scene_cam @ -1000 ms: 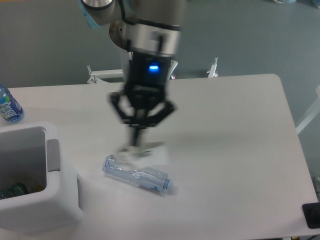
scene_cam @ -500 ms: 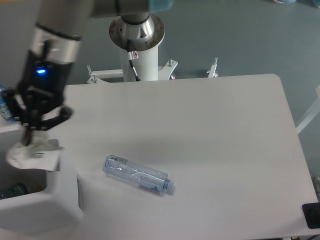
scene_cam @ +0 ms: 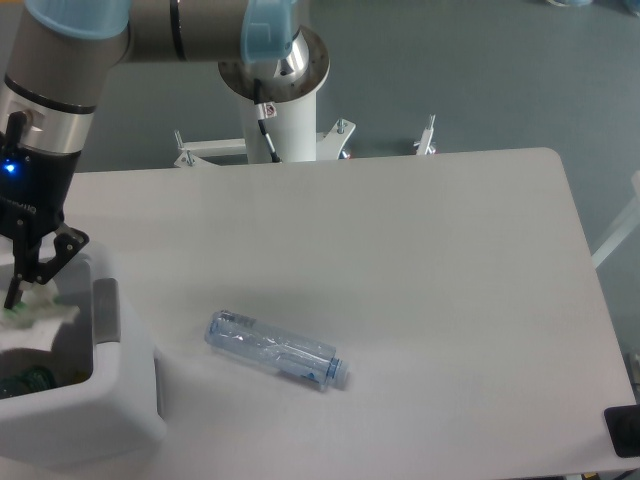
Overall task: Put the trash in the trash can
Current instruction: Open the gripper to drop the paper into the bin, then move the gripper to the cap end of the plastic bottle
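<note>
Camera view from above: the gripper (scene_cam: 14, 292) hangs over the open top of the bin (scene_cam: 120, 400) at the left edge, its fingers opening to let go of the crumpled white wrapper (scene_cam: 35, 318), which sits above the bin's hollow. Right of the bin, apart from it, the clear crinkled bottle (scene_cam: 277, 350) lies on its side on the table (scene_cam: 450, 300), cap end pointing away from the bin. A grey panel (scene_cam: 105, 310) sits on the bin's right rim.

White trash can (scene_cam: 110, 420), clear plastic bottle (scene_cam: 275, 350), pale grey table (scene_cam: 420, 260).
</note>
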`<action>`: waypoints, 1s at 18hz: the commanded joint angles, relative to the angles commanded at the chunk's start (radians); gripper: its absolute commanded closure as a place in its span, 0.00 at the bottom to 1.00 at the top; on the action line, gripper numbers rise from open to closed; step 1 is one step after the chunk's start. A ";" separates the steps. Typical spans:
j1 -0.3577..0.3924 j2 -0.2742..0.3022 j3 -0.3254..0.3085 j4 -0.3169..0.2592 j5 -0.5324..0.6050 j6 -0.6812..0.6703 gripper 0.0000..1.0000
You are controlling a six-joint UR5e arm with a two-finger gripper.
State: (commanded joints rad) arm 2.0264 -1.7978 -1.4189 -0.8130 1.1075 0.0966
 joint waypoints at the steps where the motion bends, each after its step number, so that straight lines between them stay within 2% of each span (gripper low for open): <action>1: 0.002 0.000 0.000 0.000 0.002 0.000 0.09; 6: 0.055 0.003 -0.011 -0.006 0.026 -0.014 0.09; 8: 0.115 0.003 -0.017 -0.009 0.054 -0.113 0.09; 10: 0.178 -0.006 -0.049 -0.009 0.083 -0.144 0.01; 12: 0.225 -0.011 -0.084 -0.009 0.133 -0.161 0.00; 15: 0.325 -0.014 -0.142 -0.009 0.159 -0.334 0.00; 18: 0.365 -0.038 -0.191 -0.009 0.283 -0.396 0.00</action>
State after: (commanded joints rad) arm 2.3914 -1.8361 -1.6104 -0.8222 1.3909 -0.2990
